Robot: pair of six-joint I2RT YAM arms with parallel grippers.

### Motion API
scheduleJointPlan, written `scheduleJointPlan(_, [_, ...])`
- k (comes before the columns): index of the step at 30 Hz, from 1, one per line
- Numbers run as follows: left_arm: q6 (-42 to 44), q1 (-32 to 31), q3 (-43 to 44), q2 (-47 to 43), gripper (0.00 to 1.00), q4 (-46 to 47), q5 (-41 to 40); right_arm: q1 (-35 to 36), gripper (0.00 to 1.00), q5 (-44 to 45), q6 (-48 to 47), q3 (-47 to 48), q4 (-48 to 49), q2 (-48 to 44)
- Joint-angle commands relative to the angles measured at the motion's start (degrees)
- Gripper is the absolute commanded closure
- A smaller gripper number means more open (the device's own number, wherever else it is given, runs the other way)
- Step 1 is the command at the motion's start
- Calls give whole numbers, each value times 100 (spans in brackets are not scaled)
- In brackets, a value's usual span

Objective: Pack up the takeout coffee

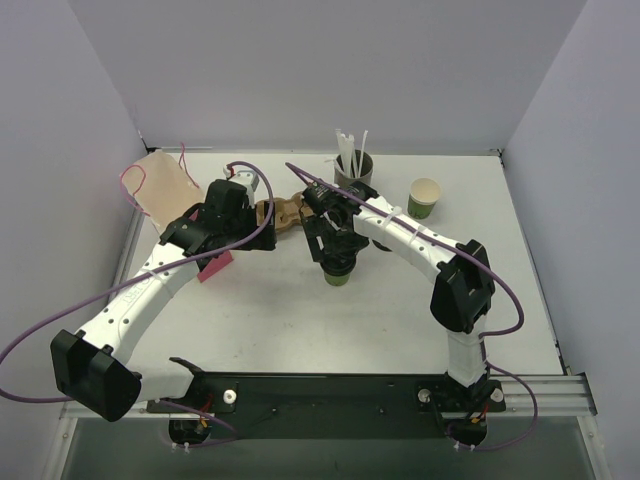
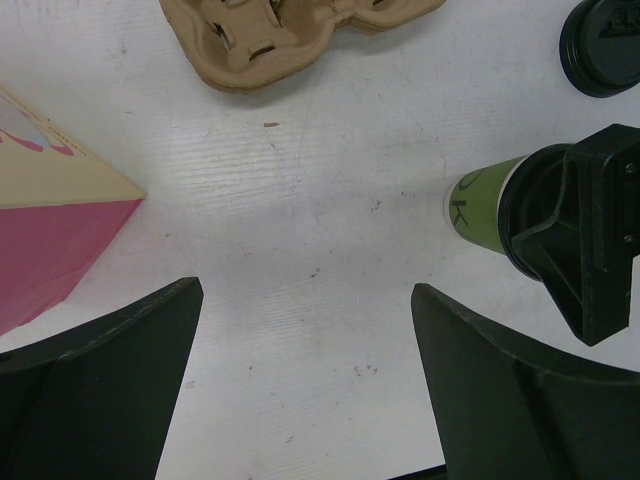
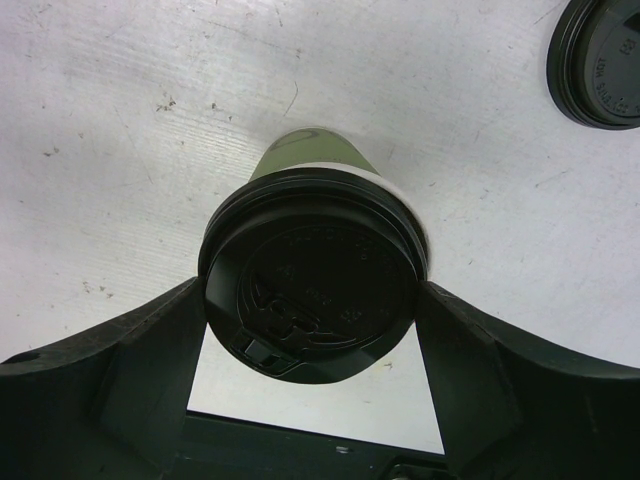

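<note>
The table (image 1: 250,330) is holding everything. The bag (image 1: 165,185) is lying left of the carrier (image 1: 285,213). The left gripper (image 2: 307,290) is hanging near the carrier with its fingers spread wide, holding nothing. The right gripper (image 3: 313,300) is squeezing the cup (image 3: 305,158) by its lid (image 3: 310,270). The cup seems to be standing on the table, on the near side of the carrier and a little to the right.

I think the lid is already on and the cup is about to go into the carrier. Next, the right gripper needs to be lifting the cup straight up, moving it over a hole, and lowering it slowly without tipping it.

The right wrist view is showing the fingers touching both sides of the lid. The top view is not showing that. The left wrist view is showing the carrier's holes and a spare lid (image 2: 600,45) lying right of the carrier.
</note>
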Motion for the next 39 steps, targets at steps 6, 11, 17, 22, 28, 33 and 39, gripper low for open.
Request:
scheduleJointPlan(6, [81,64,2,-94,3,158,53,-45,24,39,7,-42,-167,23])
scheduleJointPlan(11, [80,64,-6,-112,3,158,44,-45,24,109,42,37,-194,-153])
scheduleJointPlan(17, [80,72,-6,-77,3,175,79,-37,24,144,16,169,-290,-250])
scheduleJointPlan(22, [80,72,2,-77,3,175,71,-28,24,109,25,151,-308,-276])
scheduleJointPlan(28, [81,72,-6,-86,3,167,71,-63,23,101,34,160,-308,-355])
scheduleJointPlan(33, [89,72,-15,-86,3,175,79,-63,23,48,42,195,-308,-399])
scheduleJointPlan(39, [80,72,2,-77,3,167,79,-107,23,-49,25,169,-291,-294])
